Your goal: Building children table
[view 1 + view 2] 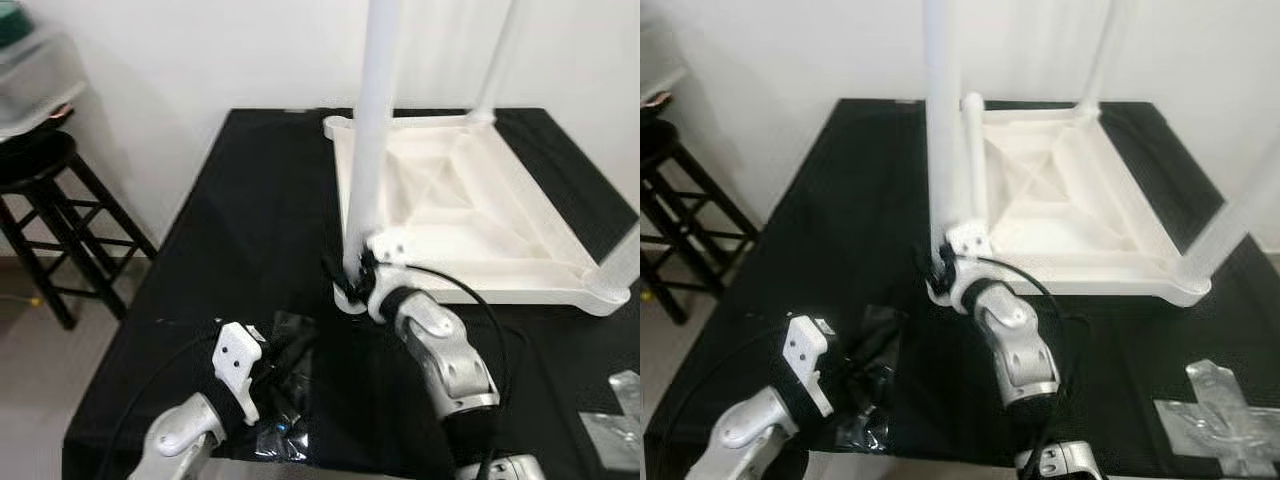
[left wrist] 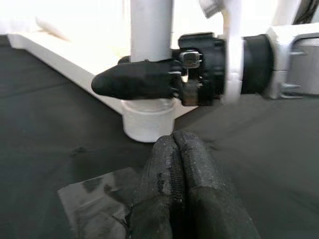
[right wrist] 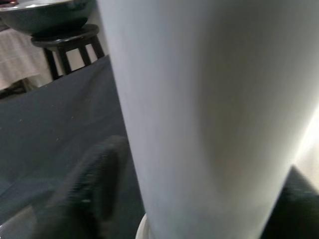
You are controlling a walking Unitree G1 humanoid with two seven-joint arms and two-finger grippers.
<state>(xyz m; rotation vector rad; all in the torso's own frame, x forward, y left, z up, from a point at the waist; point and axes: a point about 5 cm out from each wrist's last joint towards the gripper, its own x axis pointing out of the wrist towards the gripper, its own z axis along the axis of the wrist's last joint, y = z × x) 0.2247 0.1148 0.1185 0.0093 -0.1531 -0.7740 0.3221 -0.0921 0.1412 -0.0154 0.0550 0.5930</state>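
Left gripper point(image 2: 174, 164) low over black tabletop point(image 1: 230, 230) beside clear plastic bag point(image 1: 285, 400), fingers pressed together. Right gripper point(image 1: 352, 275) clamps base of white table leg point(image 1: 372, 130), standing upright at near corner of upturned white table top point(image 1: 470, 210).

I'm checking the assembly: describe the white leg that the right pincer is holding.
The white round plastic-looking table leg stands upright in the near-left corner socket of the upside-down white square tabletop, which lies on the black cloth-covered table. Smooth and plain, its top leaves the picture. The right pincer clamps its base.
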